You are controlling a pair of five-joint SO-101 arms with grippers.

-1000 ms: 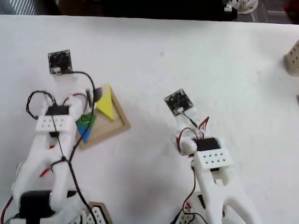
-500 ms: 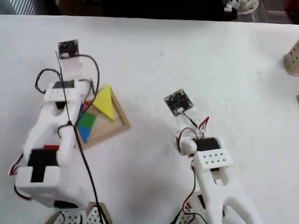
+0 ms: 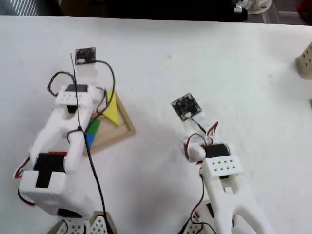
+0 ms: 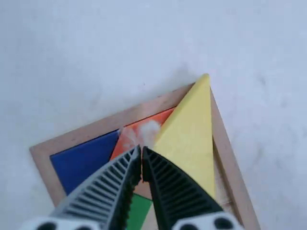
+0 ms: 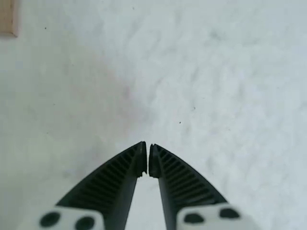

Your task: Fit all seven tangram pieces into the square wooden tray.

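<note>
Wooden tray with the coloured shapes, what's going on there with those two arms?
It's a tangram puzzle being packed into the wooden tray. The left arm's fingers, closed together, are over the tray, their tips at the orange piece beside the yellow triangle. A blue piece and a green piece lie in the tray too. The triangle's tip lies over the tray's corner rim, so it looks not quite seated. The right arm's fingers, also closed, are over the white table, holding nothing.
</note>
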